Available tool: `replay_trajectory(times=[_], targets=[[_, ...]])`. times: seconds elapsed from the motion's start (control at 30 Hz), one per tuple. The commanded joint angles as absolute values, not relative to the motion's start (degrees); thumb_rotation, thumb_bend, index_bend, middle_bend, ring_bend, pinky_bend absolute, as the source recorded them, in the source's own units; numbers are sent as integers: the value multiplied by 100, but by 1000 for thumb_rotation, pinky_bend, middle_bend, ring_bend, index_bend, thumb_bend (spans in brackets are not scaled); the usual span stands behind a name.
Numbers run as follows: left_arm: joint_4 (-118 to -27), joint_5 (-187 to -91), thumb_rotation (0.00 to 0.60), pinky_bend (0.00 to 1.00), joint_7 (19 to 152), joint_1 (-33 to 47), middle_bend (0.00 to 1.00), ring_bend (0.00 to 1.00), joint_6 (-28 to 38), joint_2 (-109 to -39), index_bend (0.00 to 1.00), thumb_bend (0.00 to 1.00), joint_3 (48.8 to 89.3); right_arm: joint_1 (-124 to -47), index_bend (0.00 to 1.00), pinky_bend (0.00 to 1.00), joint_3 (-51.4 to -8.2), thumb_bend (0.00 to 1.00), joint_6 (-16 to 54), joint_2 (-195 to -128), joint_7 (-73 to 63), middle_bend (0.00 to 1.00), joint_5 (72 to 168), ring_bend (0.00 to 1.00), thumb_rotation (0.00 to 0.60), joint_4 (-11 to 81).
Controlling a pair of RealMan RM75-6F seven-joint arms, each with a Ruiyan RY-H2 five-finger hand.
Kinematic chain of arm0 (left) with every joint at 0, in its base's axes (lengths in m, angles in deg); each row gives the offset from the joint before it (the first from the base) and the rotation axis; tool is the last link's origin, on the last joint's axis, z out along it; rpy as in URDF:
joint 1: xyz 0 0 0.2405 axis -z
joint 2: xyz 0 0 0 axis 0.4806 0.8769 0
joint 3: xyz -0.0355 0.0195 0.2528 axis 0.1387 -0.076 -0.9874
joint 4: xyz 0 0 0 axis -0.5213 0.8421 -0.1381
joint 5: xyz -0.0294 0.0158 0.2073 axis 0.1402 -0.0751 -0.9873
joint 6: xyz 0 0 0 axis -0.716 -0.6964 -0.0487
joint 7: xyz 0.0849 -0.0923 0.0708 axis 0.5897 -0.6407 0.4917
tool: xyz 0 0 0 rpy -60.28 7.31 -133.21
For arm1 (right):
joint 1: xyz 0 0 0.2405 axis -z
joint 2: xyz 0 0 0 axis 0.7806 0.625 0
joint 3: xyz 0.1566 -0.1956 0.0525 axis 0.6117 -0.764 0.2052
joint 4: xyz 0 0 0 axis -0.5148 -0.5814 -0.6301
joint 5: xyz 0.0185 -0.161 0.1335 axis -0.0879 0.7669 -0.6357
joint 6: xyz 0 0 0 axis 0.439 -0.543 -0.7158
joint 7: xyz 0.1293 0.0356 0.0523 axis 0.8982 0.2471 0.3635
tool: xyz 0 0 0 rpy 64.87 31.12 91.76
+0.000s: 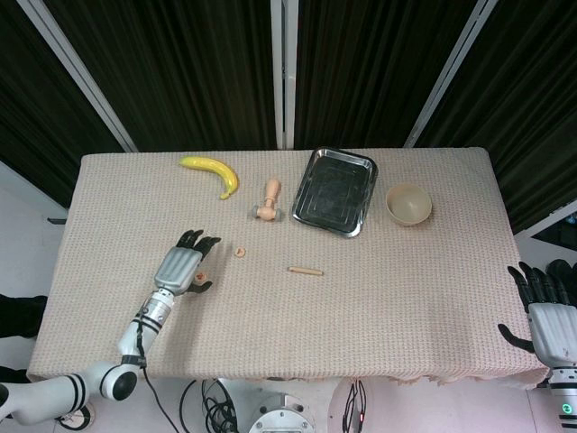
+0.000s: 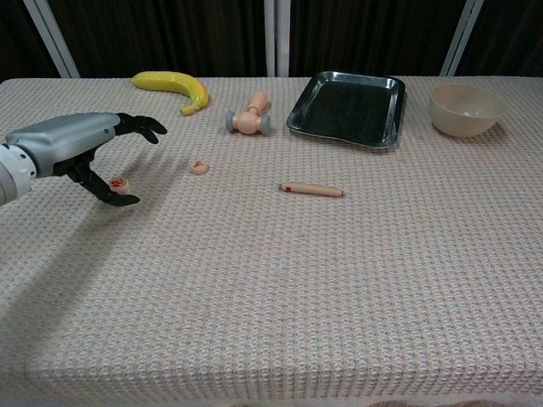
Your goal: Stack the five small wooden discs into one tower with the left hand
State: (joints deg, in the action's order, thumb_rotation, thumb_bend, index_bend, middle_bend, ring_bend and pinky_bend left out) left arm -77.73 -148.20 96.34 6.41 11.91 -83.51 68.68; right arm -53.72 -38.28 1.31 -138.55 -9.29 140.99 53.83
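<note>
Two small wooden discs show on the cloth. One disc (image 2: pixel 120 183) (image 1: pixel 202 274) lies under the curve of my left hand's fingers and beside its thumb. The other disc (image 2: pixel 199 166) (image 1: pixel 240 252) lies alone, a little to the right. My left hand (image 2: pixel 72 147) (image 1: pixel 183 265) hovers low over the first disc with fingers spread and curved, holding nothing. My right hand (image 1: pixel 547 311) hangs off the table's front right corner, fingers apart and empty. No other discs are in view.
A wooden stick with a red tip (image 2: pixel 311 189) lies mid-table. Behind are a banana (image 2: pixel 170 85), a wooden toy with grey wheels (image 2: pixel 249 116), a metal tray (image 2: pixel 348 107) and a beige bowl (image 2: pixel 466 109). The cloth-covered table (image 2: pixel 339 288) ends close at the front.
</note>
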Motion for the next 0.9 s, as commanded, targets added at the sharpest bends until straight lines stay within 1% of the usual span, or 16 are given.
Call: replay_trajectory(times=[0.03, 0.2, 0.4, 0.63, 0.9], targets=[[-7753, -14841, 600, 0, 9598, 642, 154, 0, 1182, -8359, 135, 203, 6860, -5373, 0, 0, -3826, 143, 132, -13859, -934, 0, 14094, 0, 600, 5385], [-7779, -14787, 600, 0, 9530, 653, 154, 0, 1244, -8328, 136, 203, 6884, -5371, 0, 0, -3829, 143, 140, -13864, -917, 0, 14083, 0, 600, 5364], [-8015, -14616, 600, 0, 9411, 682, 154, 0, 1409, -8148, 135, 203, 6965, -5367, 0, 0, -3832, 143, 143, -13869, -879, 0, 14082, 0, 600, 5331], [-8182, -14488, 600, 0, 9444, 709, 154, 0, 1501, -7982, 136, 202, 6976, -5367, 0, 0, -3835, 143, 157, -13876, -895, 0, 14065, 0, 600, 5324], [-8183, -14423, 600, 0, 9380, 730, 154, 0, 1575, -7947, 138, 202, 6960, -5358, 0, 0, -3831, 143, 132, -13873, -920, 0, 14066, 0, 600, 5350]])
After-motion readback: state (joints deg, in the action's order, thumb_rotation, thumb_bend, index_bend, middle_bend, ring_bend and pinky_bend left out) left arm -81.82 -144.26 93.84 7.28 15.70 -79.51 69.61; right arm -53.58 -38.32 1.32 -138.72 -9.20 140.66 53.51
